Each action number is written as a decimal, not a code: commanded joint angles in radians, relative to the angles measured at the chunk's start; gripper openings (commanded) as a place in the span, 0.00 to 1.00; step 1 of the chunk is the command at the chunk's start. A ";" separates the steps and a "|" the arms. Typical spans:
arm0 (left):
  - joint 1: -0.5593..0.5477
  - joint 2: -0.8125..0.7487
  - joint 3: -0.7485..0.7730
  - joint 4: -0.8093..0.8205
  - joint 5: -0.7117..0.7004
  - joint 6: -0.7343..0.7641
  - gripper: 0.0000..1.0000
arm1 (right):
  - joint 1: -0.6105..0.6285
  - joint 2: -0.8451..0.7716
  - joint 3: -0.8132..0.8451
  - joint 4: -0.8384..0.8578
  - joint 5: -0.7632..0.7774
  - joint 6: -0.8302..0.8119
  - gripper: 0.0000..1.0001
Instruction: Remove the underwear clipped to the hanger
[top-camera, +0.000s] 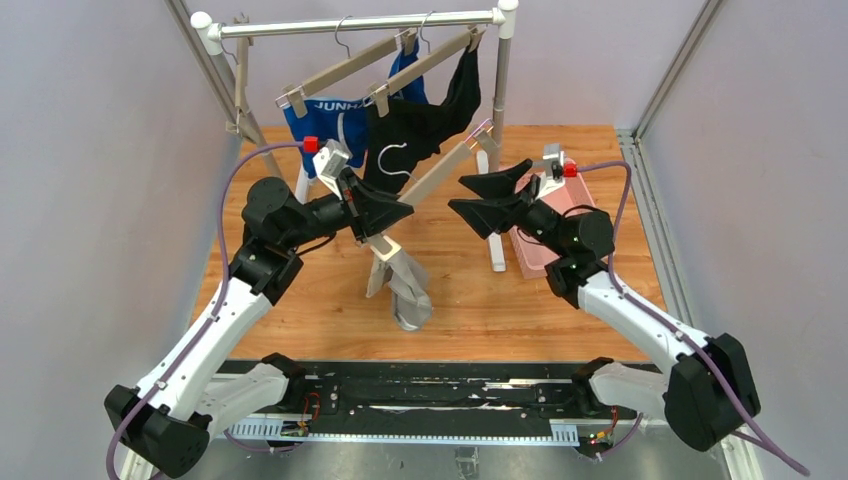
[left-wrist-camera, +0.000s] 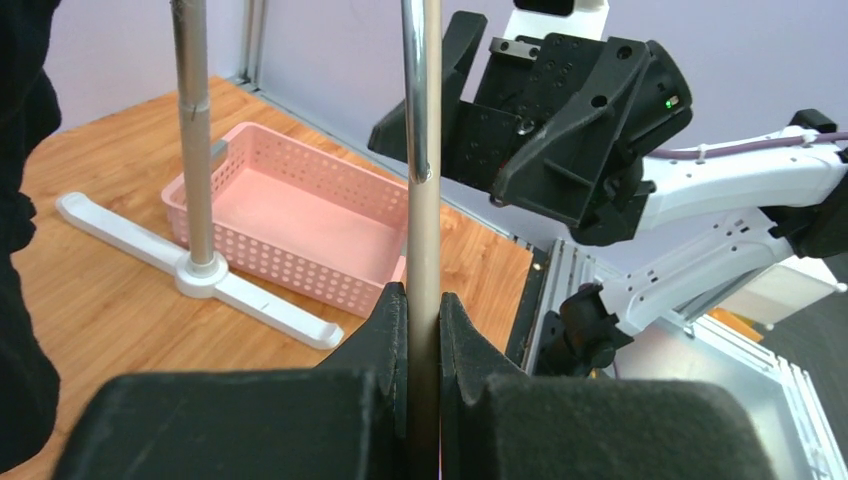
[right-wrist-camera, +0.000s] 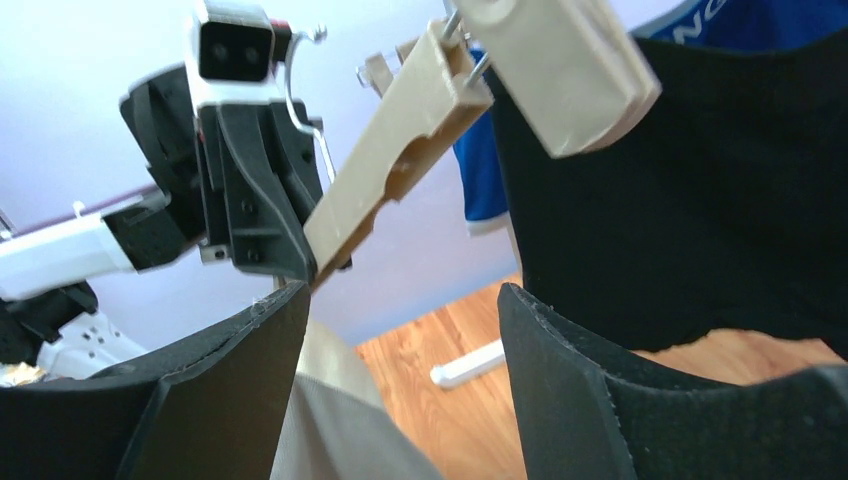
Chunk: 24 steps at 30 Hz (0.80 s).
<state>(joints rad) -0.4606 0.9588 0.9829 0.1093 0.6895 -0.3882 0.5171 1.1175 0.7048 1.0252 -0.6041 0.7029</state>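
Note:
My left gripper (top-camera: 400, 212) is shut on the bar of a beige wooden hanger (top-camera: 440, 175), held tilted off the rail. The grey underwear (top-camera: 405, 290) hangs from that hanger's low clip above the table. In the left wrist view the fingers (left-wrist-camera: 395, 330) pinch the bar (left-wrist-camera: 423, 230). My right gripper (top-camera: 458, 194) is open, just right of the hanger. In the right wrist view (right-wrist-camera: 405, 300) the grey cloth (right-wrist-camera: 340, 420) lies by the left finger. The blue underwear (top-camera: 325, 120) and the black underwear (top-camera: 430, 120) hang clipped on two hangers on the rail.
The clothes rack's rail (top-camera: 360, 25) and right post (top-camera: 503, 80) stand at the back, its white foot (top-camera: 497, 255) on the wooden table. A pink perforated basket (left-wrist-camera: 290, 215) sits right of the post, partly behind my right arm (top-camera: 590, 250).

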 joint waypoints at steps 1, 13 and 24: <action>-0.005 -0.001 -0.041 0.187 -0.007 -0.103 0.00 | 0.014 0.086 0.049 0.286 0.051 0.114 0.71; -0.008 0.006 -0.082 0.262 0.018 -0.161 0.00 | 0.055 0.258 0.180 0.409 0.038 0.161 0.65; -0.018 0.030 -0.087 0.283 0.003 -0.166 0.00 | 0.086 0.242 0.212 0.314 0.020 0.109 0.55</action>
<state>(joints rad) -0.4637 0.9817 0.9009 0.3214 0.6960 -0.5468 0.5758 1.3800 0.8692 1.3434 -0.5747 0.8486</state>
